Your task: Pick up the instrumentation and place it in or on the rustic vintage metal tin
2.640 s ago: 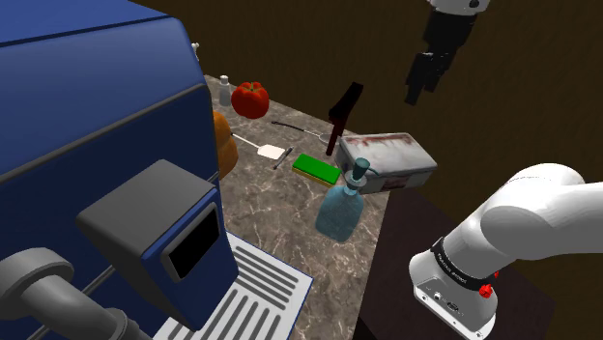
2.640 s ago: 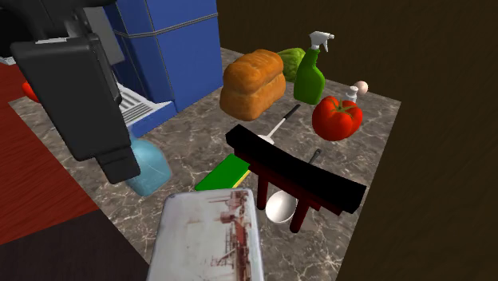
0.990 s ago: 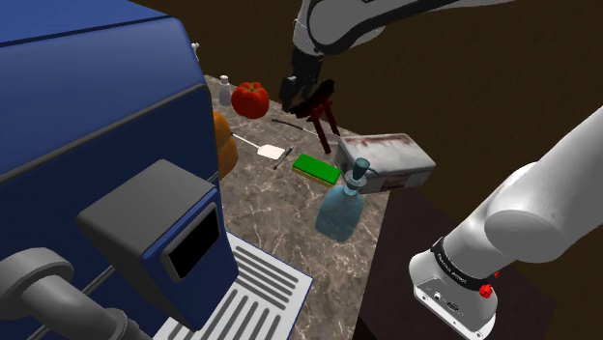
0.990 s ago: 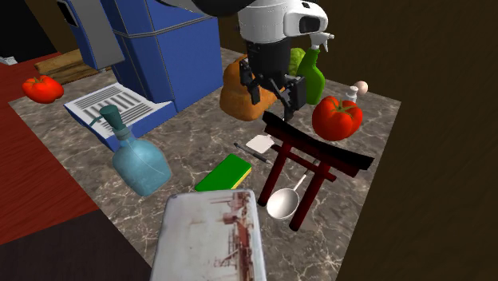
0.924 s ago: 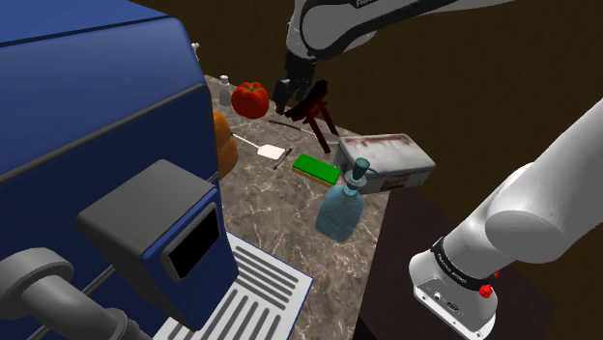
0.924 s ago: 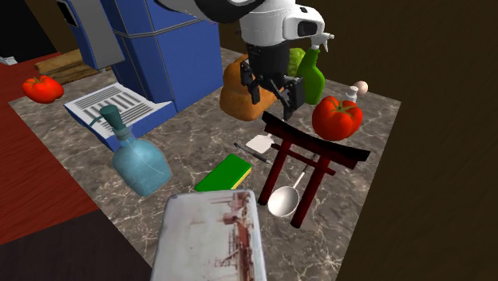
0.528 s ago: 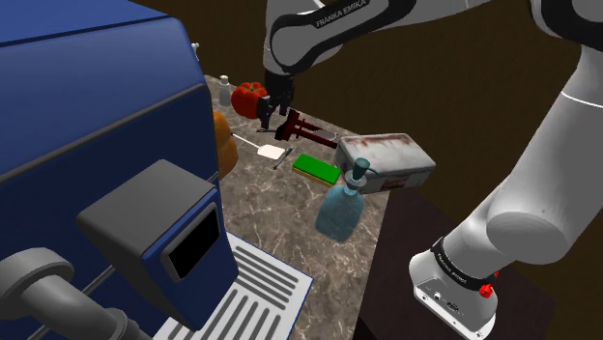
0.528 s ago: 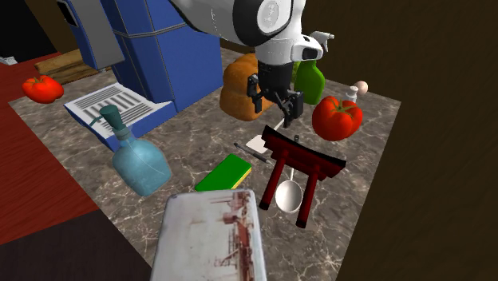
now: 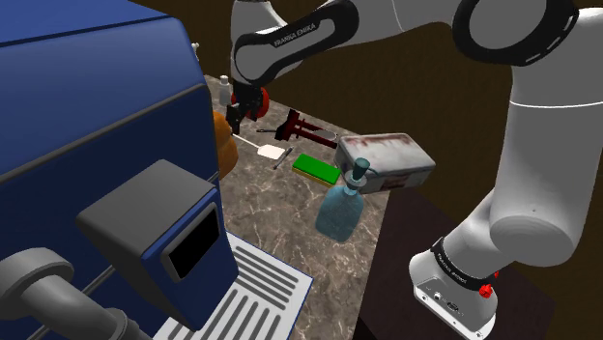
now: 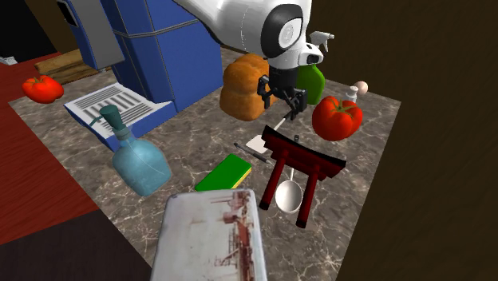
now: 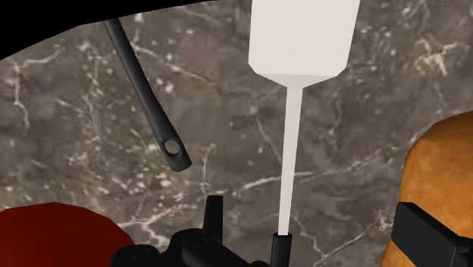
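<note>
A white spatula (image 11: 300, 45) with a thin shaft and black handle lies on the marble counter, also seen as a spatula (image 9: 273, 152) (image 10: 260, 144) between the bread and the green sponge. My gripper (image 11: 314, 224) hangs open just above the spatula's handle end, fingers apart and touching nothing; the gripper (image 9: 238, 113) (image 10: 281, 102) is near the bread. The worn pale metal tin (image 9: 385, 160) (image 10: 211, 238) sits at the counter's near corner. A dark red gate-shaped frame (image 9: 299, 127) (image 10: 302, 170) leans over a silver ladle (image 10: 287, 192).
A bread loaf (image 10: 252, 83) and red tomato (image 10: 336, 117) flank the gripper. A green spray bottle (image 10: 311, 77) stands behind it. A green sponge (image 9: 317, 166), a blue glass bottle (image 9: 342, 206) and a big blue machine (image 9: 97, 145) crowd the counter.
My gripper came down past the gate-shaped frame and moved to the shoulder view's left, toward the bread. The frame was upright beside the tin and now leans over the ladle.
</note>
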